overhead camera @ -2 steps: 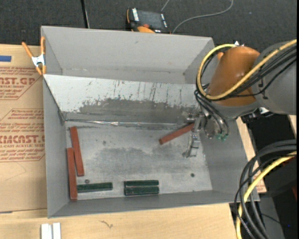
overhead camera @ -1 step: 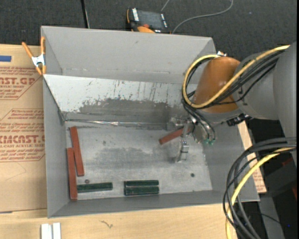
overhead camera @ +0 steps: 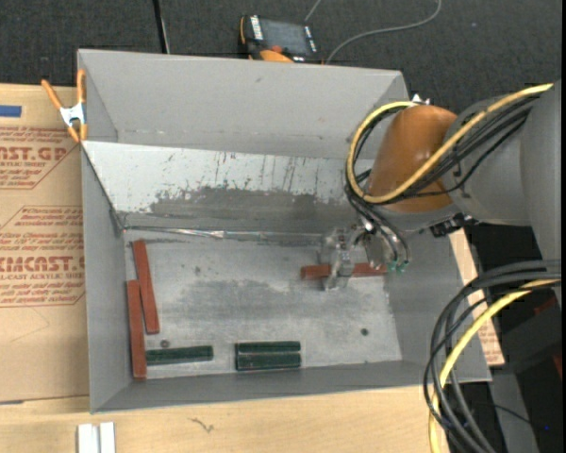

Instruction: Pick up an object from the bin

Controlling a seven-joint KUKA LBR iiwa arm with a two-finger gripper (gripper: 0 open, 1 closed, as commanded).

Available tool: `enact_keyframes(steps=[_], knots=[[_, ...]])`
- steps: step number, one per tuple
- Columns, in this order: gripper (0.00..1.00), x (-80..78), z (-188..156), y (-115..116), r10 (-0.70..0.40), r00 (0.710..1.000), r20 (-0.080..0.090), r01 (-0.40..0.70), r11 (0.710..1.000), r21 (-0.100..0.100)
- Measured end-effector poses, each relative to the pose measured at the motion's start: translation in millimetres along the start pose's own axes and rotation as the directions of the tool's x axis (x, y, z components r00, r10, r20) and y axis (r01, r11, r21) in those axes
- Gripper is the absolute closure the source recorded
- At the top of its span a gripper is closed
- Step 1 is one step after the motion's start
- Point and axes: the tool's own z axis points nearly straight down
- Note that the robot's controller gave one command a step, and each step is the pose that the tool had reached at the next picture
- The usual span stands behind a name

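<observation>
Grey bin [overhead camera: 245, 102], gripper [overhead camera: 340, 264] low over a thin red-brown stick [overhead camera: 313, 273] lying right of centre on the floor.
Bin also holds two more red-brown sticks [overhead camera: 137, 333] by the left wall and three dark green bars [overhead camera: 267, 355] near the front. I judge the stick light, stiff and smooth; I'd take it across its narrow width at mid-length. Can't tell how open the pincer is, or whether it grips.

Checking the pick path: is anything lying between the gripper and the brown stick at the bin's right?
Nothing visible does. The gripper sits right over the brown stick; the other sticks and green blocks lie well apart.
</observation>
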Motion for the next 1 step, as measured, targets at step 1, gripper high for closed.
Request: enact_keyframes(steps=[1], knots=[[1.00, 7.5, -181.8, 51.0, 0.000, 1.000, 0.010, 0.000, 1.000, -0.001]])
